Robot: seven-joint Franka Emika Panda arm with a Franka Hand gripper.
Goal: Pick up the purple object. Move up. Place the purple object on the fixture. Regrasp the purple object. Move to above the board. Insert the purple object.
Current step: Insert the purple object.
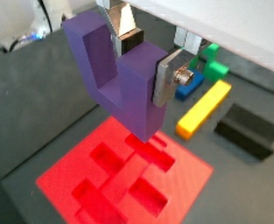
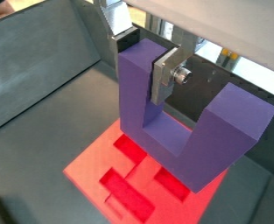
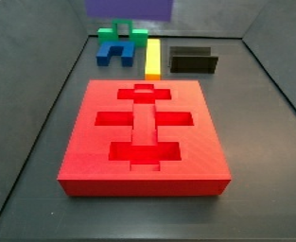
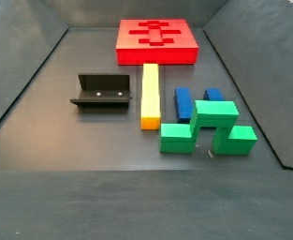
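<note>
Looking down, you see the end effector (image 1: 139, 54) gripping the purple object (image 1: 122, 74) high above the board (image 1: 122, 179); picking and regrasping look done, only pushing it in is left

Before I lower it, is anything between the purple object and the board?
Nothing visible. The gripper holds the purple object above the board, whose recesses look empty in both side views. The yellow bar lies apart.

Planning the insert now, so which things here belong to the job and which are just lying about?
In the job:
purple object, held in the gripper above the board
board
fixture

Lying about:
yellow bar
green block
blue block
</note>
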